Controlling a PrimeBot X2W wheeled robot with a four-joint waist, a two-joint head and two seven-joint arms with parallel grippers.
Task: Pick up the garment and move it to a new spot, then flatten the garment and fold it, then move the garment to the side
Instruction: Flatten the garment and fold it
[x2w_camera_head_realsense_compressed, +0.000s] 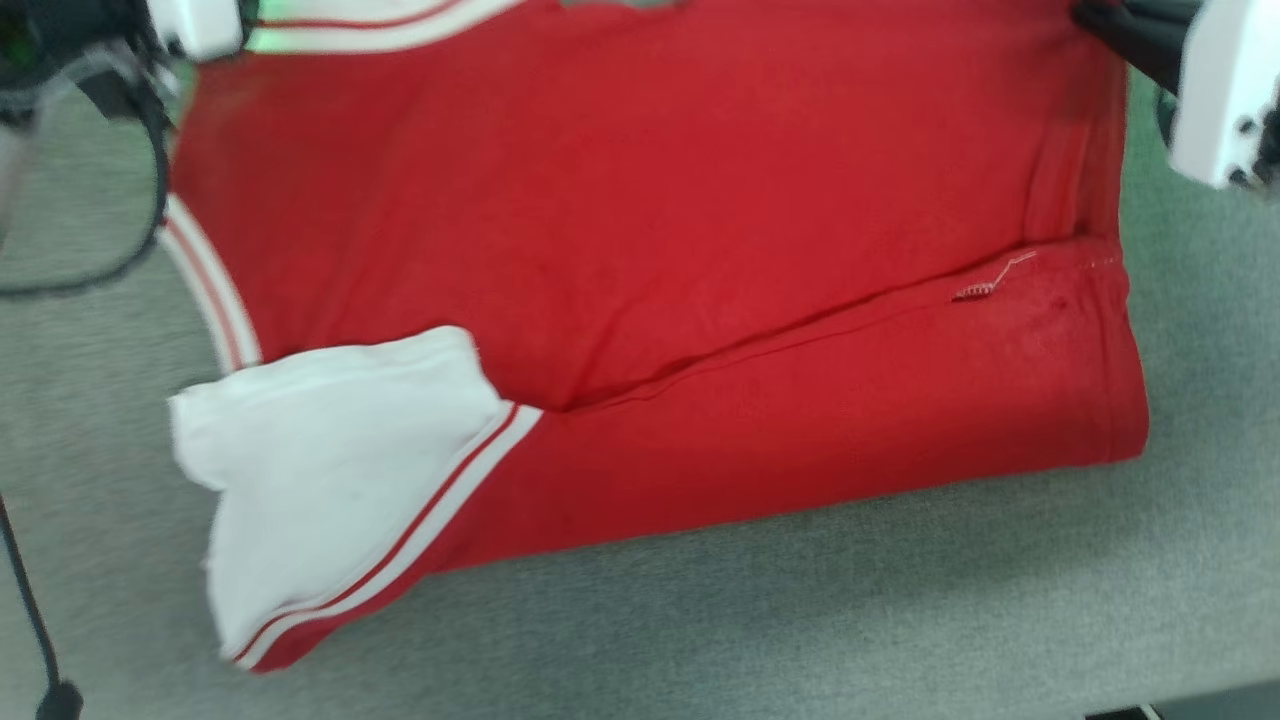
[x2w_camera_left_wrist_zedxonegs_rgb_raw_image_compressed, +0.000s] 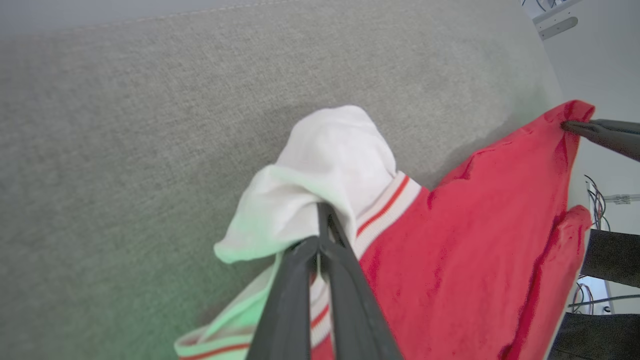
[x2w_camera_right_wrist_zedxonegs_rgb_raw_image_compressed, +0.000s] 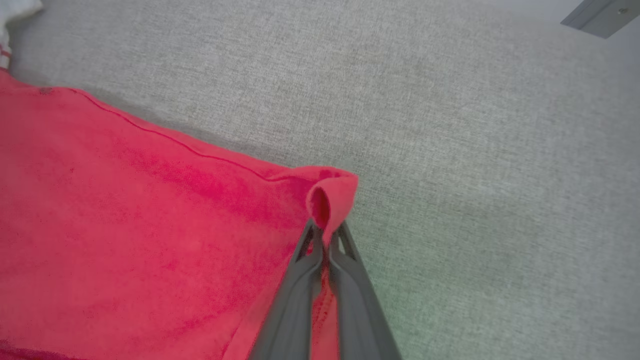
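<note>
Right claw (x2w_camera_right_wrist_zedxonegs_rgb_raw_image_compressed: 325, 231) pinches garment (x2w_camera_right_wrist_zedxonegs_rgb_raw_image_compressed: 125, 225) over grey cloth (x2w_camera_right_wrist_zedxonegs_rgb_raw_image_compressed: 475, 150).

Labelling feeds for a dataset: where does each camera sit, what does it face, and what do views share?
Head view: on the head, looking down at the red jersey on grey cloth surface; left forearm, right forearm at top corners.
Left wrist view: on the left wrist, along the left hand, shut on the white sleeve.
Right wrist view: on the right wrist, along the right hand, shut on the hem corner.
Shared: both wrist views show the right hand.
</note>
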